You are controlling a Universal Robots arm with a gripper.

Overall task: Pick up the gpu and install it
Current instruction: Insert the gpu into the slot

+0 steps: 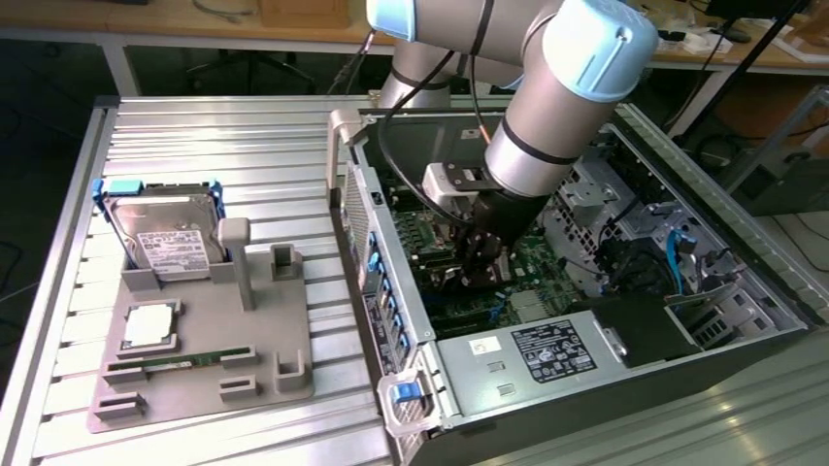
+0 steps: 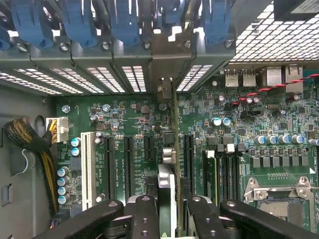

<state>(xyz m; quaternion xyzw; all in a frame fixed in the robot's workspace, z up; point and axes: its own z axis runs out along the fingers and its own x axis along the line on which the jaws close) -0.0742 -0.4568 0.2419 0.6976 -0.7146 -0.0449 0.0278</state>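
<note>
Starting at the exterior view's left, a grey holder tray (image 1: 208,364) lay on the ribbed metal table (image 1: 208,136), carrying a silver hard drive (image 1: 169,241) upright at its far end, a square processor (image 1: 149,325) and a narrow green memory stick (image 1: 175,362) nearer the front. To its right stood the open computer case (image 1: 388,291), with the power supply (image 1: 550,351) at the near end. The arm (image 1: 557,107) reached down into the case, its gripper (image 1: 482,267) low over the motherboard (image 1: 538,267). From the wrist, the black fingers (image 2: 144,214) pinched the gpu (image 2: 167,184), seen edge-on and upright between them, directly above the green board (image 2: 129,129) and in line with a black expansion slot (image 2: 188,154), its far end near the case's slotted rear wall (image 2: 99,77).
</note>
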